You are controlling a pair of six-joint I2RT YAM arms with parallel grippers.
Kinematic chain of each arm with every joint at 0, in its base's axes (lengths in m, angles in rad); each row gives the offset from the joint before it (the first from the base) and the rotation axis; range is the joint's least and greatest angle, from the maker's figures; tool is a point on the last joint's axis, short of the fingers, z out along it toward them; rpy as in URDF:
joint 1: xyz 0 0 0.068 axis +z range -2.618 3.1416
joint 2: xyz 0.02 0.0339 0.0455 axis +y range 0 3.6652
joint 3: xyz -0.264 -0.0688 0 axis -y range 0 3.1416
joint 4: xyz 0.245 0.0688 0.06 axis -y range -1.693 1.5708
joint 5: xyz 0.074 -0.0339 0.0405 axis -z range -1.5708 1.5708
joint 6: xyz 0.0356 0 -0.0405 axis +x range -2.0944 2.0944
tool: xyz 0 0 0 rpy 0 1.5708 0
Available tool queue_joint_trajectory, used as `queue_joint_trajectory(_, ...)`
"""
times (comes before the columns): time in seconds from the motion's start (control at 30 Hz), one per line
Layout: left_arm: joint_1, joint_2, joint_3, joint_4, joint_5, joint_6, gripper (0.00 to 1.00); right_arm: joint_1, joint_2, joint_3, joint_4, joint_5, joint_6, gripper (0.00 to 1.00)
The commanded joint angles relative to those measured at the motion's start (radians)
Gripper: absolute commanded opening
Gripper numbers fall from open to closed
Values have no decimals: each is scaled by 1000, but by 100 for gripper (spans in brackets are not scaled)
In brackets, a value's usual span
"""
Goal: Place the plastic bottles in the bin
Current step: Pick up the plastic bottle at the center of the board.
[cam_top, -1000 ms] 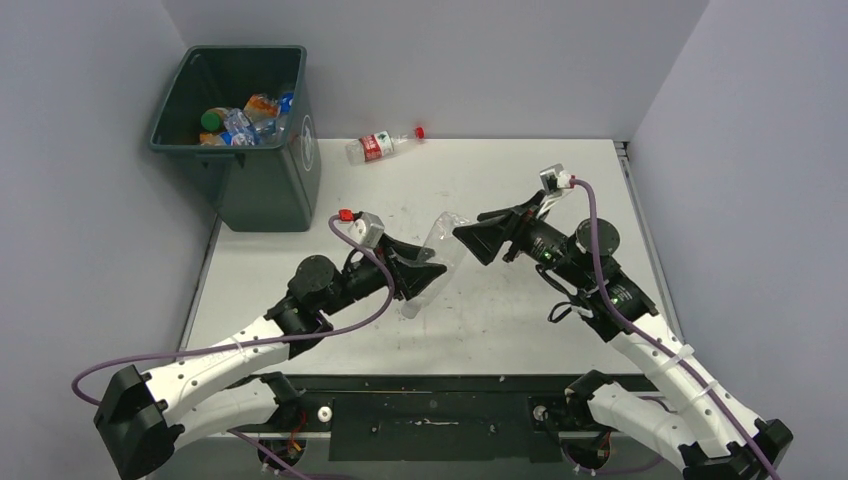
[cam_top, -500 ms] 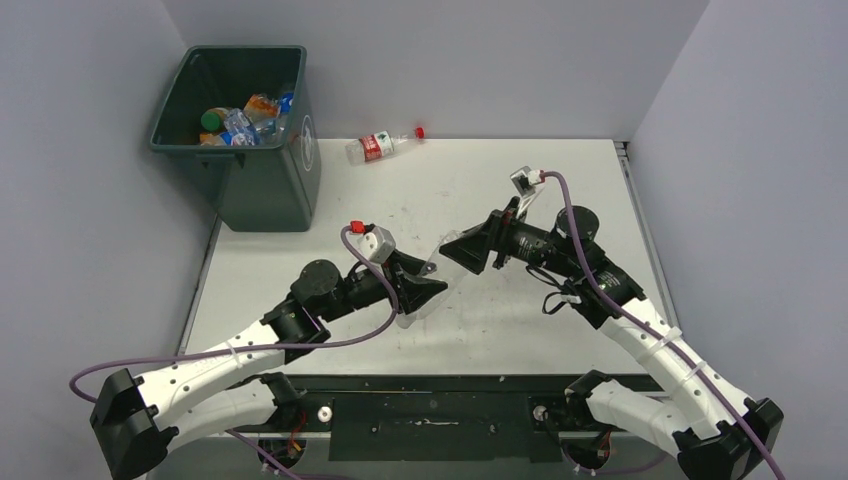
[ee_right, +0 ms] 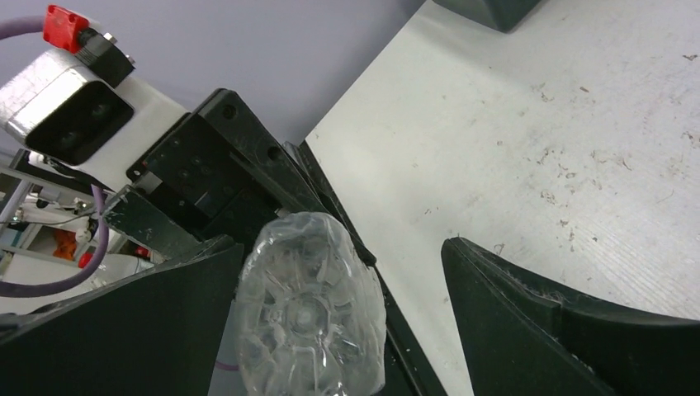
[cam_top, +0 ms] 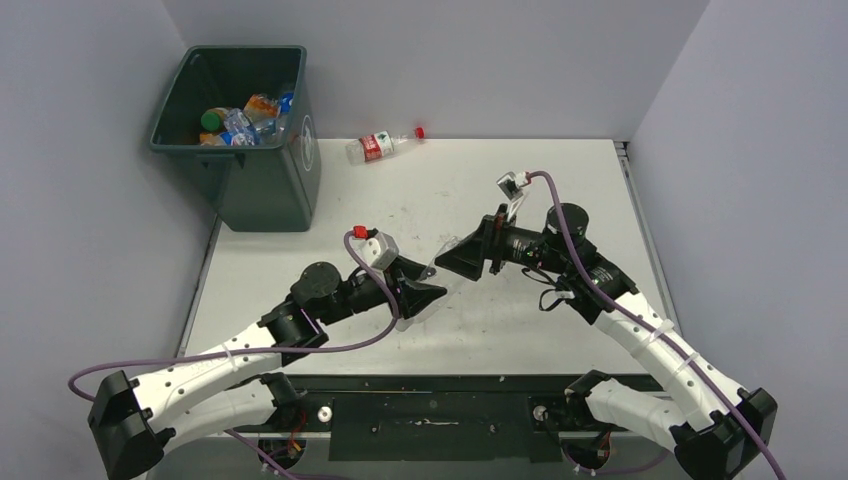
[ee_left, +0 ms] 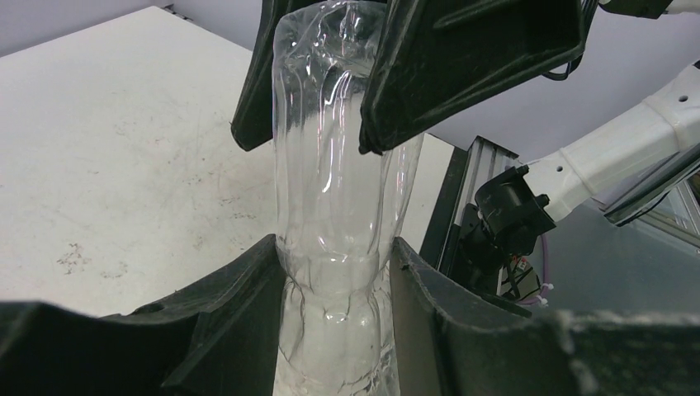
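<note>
Though scuffed, white table (cam_top: 560, 180), grey walls (cam_top: 450, 60)

Count: bin (cam_top: 228, 48) ×1, table (cam_top: 560, 180) ×1. Arms ×2, left arm (cam_top: 230, 355) and right arm (cam_top: 650, 340), each carrying one gripper, so grippers ×2: left gripper (cam_top: 428, 292) and right gripper (cam_top: 452, 262). Bottles outside the bin ×2, namely one unlabelled clear bottle (ee_left: 338, 206) and one red-labelled bottle (cam_top: 383, 146) with a red cap; bottles inside the bin (cam_top: 240, 122) form one mixed heap with at least four distinguishable (green cap, orange, blue, clear), and the full number is not readable because they overlap.
</note>
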Motion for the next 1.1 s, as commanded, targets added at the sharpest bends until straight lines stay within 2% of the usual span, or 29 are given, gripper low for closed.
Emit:
queue_joint_trajectory(0.0,-4,-37,55,15,-22,26,11,7,-29,48,-48,-3,-48,96)
queue_joint_trajectory(0.07,-4,-44,52,17,-23,28,11,7,-33,39,-60,-8,-52,96)
queue_joint_trajectory(0.1,-4,-45,52,18,-20,27,11,7,-33,34,-61,-10,-52,89)
queue_joint_trajectory(0.2,-4,-44,53,24,-11,17,10,7,-32,24,-56,-6,-43,59)
queue_joint_trajectory(0.27,-5,-43,53,26,-8,10,12,7,-37,21,-43,2,-36,43)
queue_joint_trajectory(0.33,-7,-45,50,34,-10,-2,21,7,-43,19,-22,5,-26,28)
queue_joint_trajectory(0.37,-7,-48,46,40,-16,-9,28,8,-48,17,-6,1,-21,17)
queue_joint_trajectory(0.4,-8,-52,39,47,-38,-22,41,6,-52,15,13,-1,-17,8)
queue_joint_trajectory(0.43,-8,-58,30,62,-72,-43,55,7,-62,12,34,-1,-10,6)
queue_joint_trajectory(0.5,-8,-78,-22,143,-125,-97,73,6,-90,-2,103,-3,5,5)
queue_joint_trajectory(0.53,-8,-90,-59,207,-151,-128,95,7,-108,-11,144,5,13,5)
queue_joint_trajectory(0.67,-8,-125,-234,504,-271,-300,96,8,-213,-87,328,99,36,5)
queue_joint_trajectory(0.77,-8,-110,-315,714,-317,-415,96,9,-321,-216,565,224,95,5)
queue_joint_trajectory(0.8,-7,-99,-333,776,-323,-445,96,8,-346,-266,672,265,116,5)
queue_joint_trajectory(0.9,-8,-57,-366,949,-338,-532,96,8,-382,-372,839,347,157,5)
queue_joint_trajectory(1.07,-8,41,-385,1166,-362,-610,96,10,-359,-506,1116,388,259,5)
